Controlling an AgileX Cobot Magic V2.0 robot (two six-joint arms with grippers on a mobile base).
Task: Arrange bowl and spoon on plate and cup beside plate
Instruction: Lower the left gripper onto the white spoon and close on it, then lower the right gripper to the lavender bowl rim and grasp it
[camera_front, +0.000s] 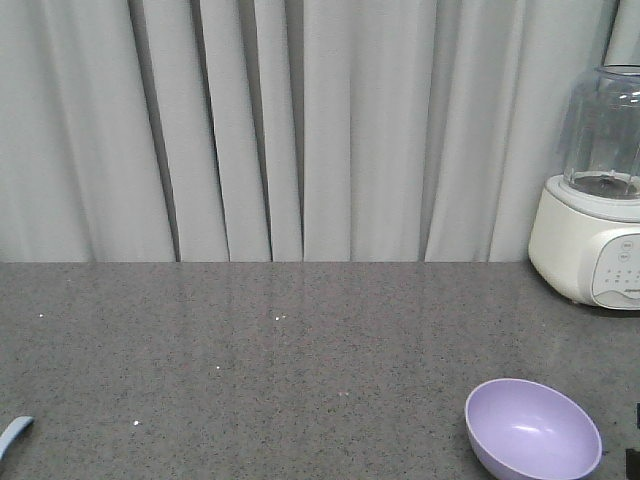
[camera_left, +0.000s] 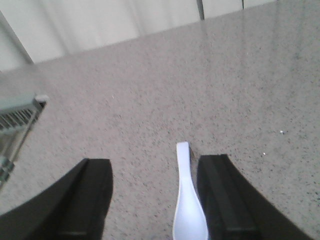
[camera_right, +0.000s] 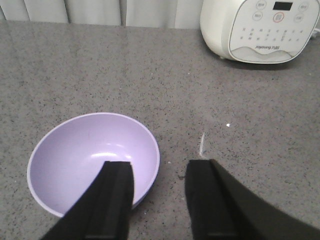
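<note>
Standing beyond the bowl (camera_right: 85, 160), appliance (camera_right: 260, 30) reads "joyoung".

The counter (camera_front: 250, 350) looks like speckled polished stone, the bowl (camera_right: 85, 150) is smooth and glossy, spoon (camera_left: 189, 210) glossy too, curtains (camera_front: 330, 130) matt cloth.

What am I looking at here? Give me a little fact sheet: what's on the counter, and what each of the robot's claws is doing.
Surface: grey speckled countertop, pale curtain behind
Dish: lavender bowl, upright, empty
Utensil: pale spoon, lying on the countertop
Left arm: left gripper open, a finger on either side of the spoon
Right arm: right gripper open, one finger over the bowl, one outside its rim
Background: white appliance with clear jar, far right
Missing: plate and cup not in view
</note>
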